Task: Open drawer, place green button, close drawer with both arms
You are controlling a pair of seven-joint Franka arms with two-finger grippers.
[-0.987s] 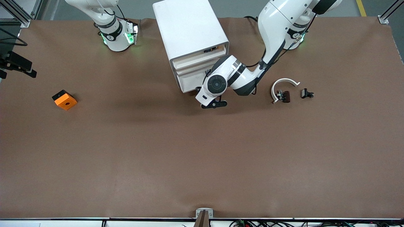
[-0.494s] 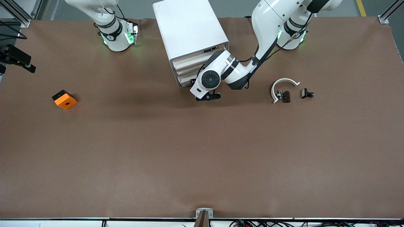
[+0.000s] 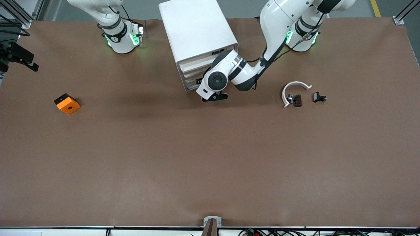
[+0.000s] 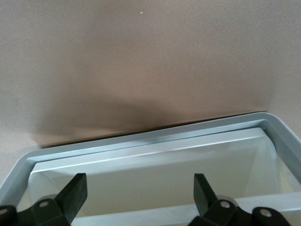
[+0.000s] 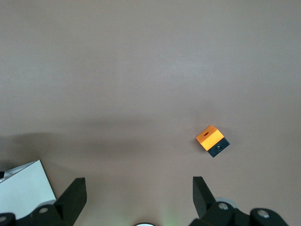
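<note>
The white cabinet [image 3: 197,29] stands between the arms' bases, its drawers facing the front camera. My left gripper [image 3: 215,97] is low in front of the lower drawer [image 3: 189,82], fingers open and empty. In the left wrist view my left gripper [image 4: 139,188] has its fingers spread before the drawer's white face [image 4: 155,183], which sits inside the cabinet's grey-white frame [image 4: 141,141]. My right gripper [image 3: 21,60] hangs high over the right arm's end of the table; in the right wrist view it [image 5: 139,190] is open and empty. The button is hidden.
An orange square block [image 3: 67,104] lies toward the right arm's end and also shows in the right wrist view [image 5: 212,140]. A white curved strip [image 3: 293,87] with small black-brown parts [image 3: 295,99] and another black part [image 3: 319,97] lie toward the left arm's end.
My left gripper has moved toward the cabinet, and the lower drawer has slid in with it. My right gripper has drifted slightly away from the front camera.
</note>
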